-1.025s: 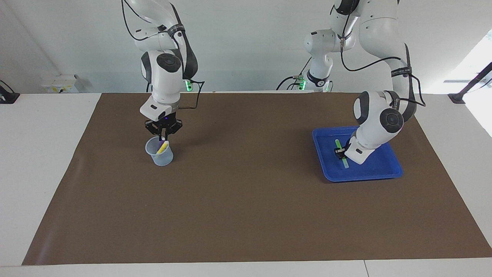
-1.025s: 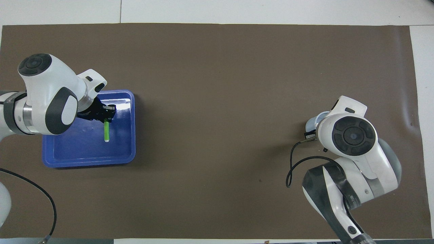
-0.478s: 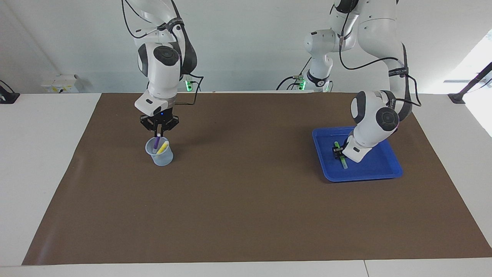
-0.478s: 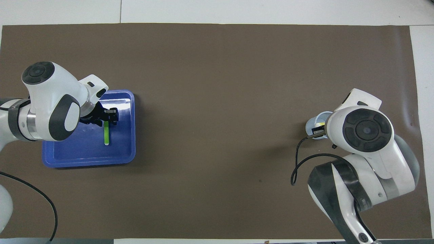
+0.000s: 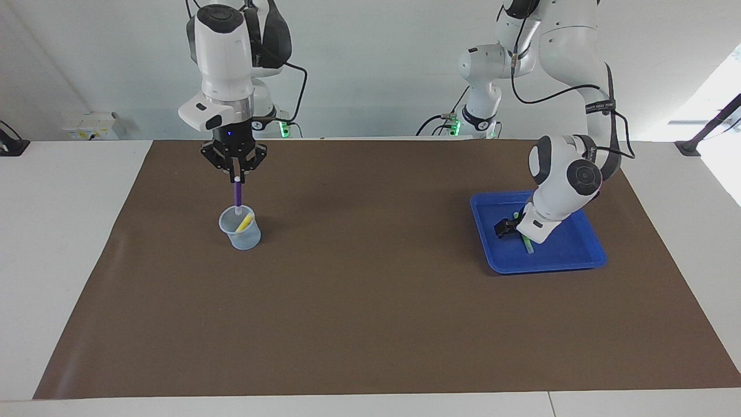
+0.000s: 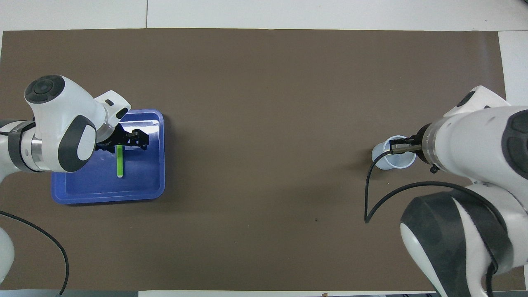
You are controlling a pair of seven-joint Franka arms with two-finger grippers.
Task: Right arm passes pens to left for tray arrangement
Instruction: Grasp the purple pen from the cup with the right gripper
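Observation:
My right gripper [image 5: 235, 169] is shut on the top of the purple pen [image 5: 237, 196] and holds it upright over the small translucent cup [image 5: 239, 228], with the pen's pale tip at the rim. The yellow pen [image 5: 246, 220] leans inside the cup. In the overhead view my right wrist covers the gripper and part of the cup [image 6: 384, 158]. The green pen [image 6: 119, 161] lies flat in the blue tray [image 6: 140, 183]. My left gripper [image 6: 141, 139] is open and empty, low over the tray beside the pen's end. In the facing view the left gripper [image 5: 505, 226] hides much of the green pen [image 5: 528, 245].
A brown mat [image 5: 370, 301] covers the table. The tray [image 5: 570, 250] sits toward the left arm's end, the cup toward the right arm's end. A black cable [image 6: 371, 194] loops from my right wrist over the mat.
My right gripper has risen and drawn the purple pen up out of the cup. My left gripper has let go of the green pen, which now lies in the tray.

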